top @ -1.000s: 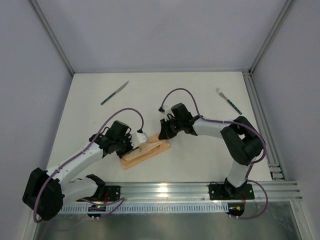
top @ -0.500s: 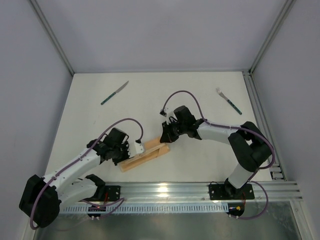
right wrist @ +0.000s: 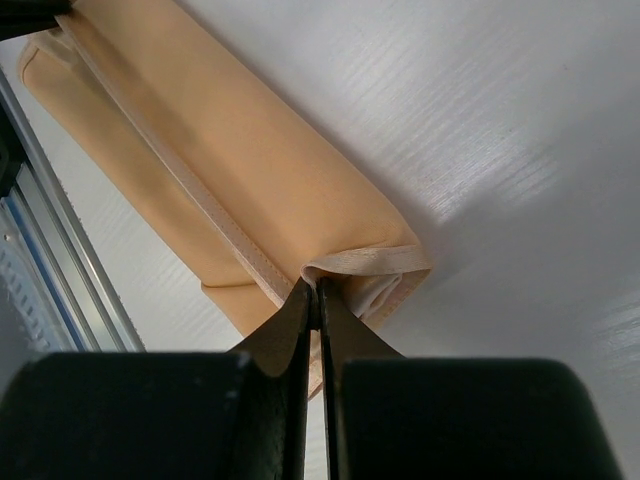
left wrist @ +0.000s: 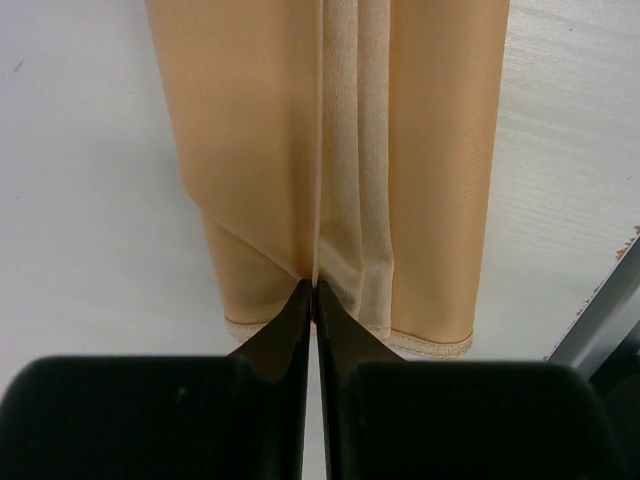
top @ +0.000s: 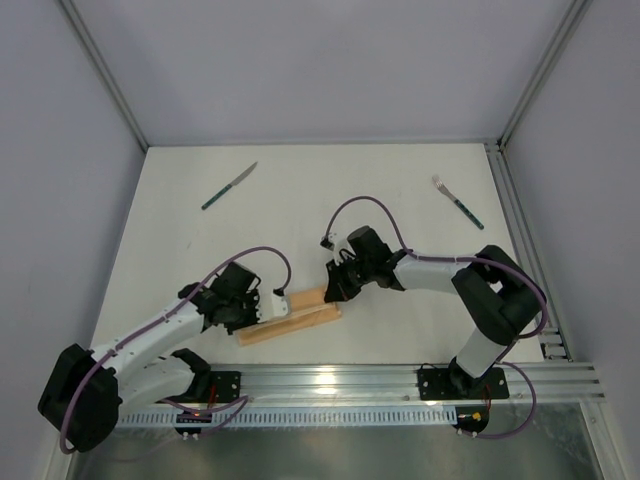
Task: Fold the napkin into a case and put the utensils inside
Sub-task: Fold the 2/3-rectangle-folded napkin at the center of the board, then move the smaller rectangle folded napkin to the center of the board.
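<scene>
A peach-orange cloth napkin, soft and a bit shiny, lies folded into a long, thin, flat strip on the white tabletop. Its long side runs from low on the left to a little higher on the right in the top view. The left end points at the left arm and the right end points at the right arm.

The left gripper is at the left part of the napkin. In the left wrist view, the left gripper is pinched tight on a fold line near the end of the napkin. The right gripper is at the right end. In the right wrist view, the right gripper is pinched tight on the hemmed edge at the end of the napkin.

A slim knife with a dark green handle lies far behind the napkin, on the left, with its silver blade pointing up and right. A small fork with a dark green handle lies far behind the napkin, on the right, with its silver prongs pointing up and left. Both lie flat on the tabletop, well apart from the napkin.
</scene>
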`<move>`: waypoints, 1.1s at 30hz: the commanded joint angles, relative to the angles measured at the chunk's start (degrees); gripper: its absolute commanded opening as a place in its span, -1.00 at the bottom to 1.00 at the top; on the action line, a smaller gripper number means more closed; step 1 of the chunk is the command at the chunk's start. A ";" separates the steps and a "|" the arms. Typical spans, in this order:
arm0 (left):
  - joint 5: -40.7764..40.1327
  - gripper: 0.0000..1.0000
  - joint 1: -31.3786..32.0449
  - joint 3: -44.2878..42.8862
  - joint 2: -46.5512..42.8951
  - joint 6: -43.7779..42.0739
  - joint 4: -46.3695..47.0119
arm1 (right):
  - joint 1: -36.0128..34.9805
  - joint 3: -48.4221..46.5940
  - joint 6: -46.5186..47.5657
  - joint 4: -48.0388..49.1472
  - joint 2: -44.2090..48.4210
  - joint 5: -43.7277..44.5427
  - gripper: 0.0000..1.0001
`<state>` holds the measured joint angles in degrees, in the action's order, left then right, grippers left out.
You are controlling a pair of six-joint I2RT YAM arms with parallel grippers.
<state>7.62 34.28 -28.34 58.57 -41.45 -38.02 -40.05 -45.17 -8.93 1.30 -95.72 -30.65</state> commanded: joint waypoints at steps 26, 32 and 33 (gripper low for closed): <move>-18.16 0.02 -4.39 -3.48 -22.35 8.31 -20.96 | 0.06 -1.94 -1.27 -2.52 -3.94 5.43 -0.92; -20.98 0.04 -7.03 -3.74 -26.13 12.45 -17.62 | 0.06 -2.47 -1.97 -3.23 -4.82 6.39 -0.92; -21.15 0.05 -8.34 -3.92 -26.40 12.53 -17.27 | 0.06 -2.73 -1.97 -3.76 -5.09 6.83 -0.92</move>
<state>-10.70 28.18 -31.59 33.56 -31.59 -57.30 -40.03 -46.98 -11.11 0.89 -98.41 -28.36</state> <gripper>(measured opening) 0.521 0.057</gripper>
